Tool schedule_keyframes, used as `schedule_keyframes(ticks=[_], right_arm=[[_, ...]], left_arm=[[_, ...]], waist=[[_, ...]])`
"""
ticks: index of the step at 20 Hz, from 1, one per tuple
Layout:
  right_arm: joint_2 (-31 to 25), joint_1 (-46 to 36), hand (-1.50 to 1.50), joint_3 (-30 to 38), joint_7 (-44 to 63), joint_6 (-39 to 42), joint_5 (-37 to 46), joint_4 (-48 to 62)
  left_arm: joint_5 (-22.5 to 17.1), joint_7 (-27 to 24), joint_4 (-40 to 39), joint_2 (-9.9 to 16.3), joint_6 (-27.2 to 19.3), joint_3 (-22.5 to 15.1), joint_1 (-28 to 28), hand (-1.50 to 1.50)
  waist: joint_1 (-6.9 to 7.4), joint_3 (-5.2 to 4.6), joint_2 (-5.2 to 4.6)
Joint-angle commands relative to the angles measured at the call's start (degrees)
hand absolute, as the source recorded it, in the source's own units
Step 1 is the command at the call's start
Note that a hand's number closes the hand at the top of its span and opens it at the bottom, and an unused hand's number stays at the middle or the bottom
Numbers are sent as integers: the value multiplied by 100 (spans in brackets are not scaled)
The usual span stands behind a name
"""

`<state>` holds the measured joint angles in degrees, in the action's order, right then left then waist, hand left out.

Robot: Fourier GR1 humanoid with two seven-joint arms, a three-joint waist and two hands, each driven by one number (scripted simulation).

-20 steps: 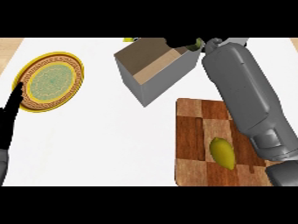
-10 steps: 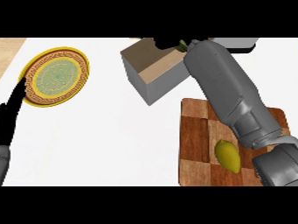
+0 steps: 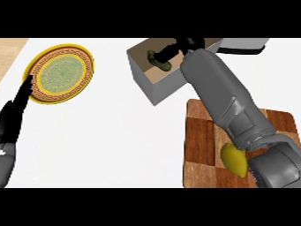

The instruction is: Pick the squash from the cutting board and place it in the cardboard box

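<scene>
1. mostly done: right hand [image 3: 172,52] is hanging over the cardboard box [image 3: 154,81], fingers curling round a dark green squash [image 3: 159,61] inside it.
2. left hand [image 3: 13,115] is resting flat-fingered beside the plate [image 3: 81,57].
3. letting go is remaining; a yellow item [image 3: 234,160] is lying on the cutting board [image 3: 198,132].

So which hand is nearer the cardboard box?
Right. The right hand is over the cardboard box, holding a green item; the left hand rests far off, by the plate.
</scene>
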<state>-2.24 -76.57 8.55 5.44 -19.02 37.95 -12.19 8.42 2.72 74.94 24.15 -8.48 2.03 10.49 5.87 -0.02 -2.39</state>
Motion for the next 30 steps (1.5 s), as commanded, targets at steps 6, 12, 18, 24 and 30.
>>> schedule_keyframes(ticks=[6,12,18,24,30], right_arm=[[-157,69,-150,466,-1069,-411,-379,-103],[-32,131,-150,1117,-1566,-1067,-971,-320],[-540,390,-150,1632,-2476,-495,-1524,-398],[-1566,678,-150,1943,-2631,332,-1804,-194],[-2169,1052,-150,1925,-2721,810,-1841,-185]], left_arm=[[142,74,-55,-149,-152,-59,143,0],[36,185,84,-6,50,21,25,0],[-60,68,11,81,124,214,-144,0],[46,103,9,6,-49,268,-128,0],[98,234,90,-70,-19,262,-206,0]], waist=[[-38,7,-20],[-41,10,31],[-203,7,94],[-297,8,106],[-414,8,164]])
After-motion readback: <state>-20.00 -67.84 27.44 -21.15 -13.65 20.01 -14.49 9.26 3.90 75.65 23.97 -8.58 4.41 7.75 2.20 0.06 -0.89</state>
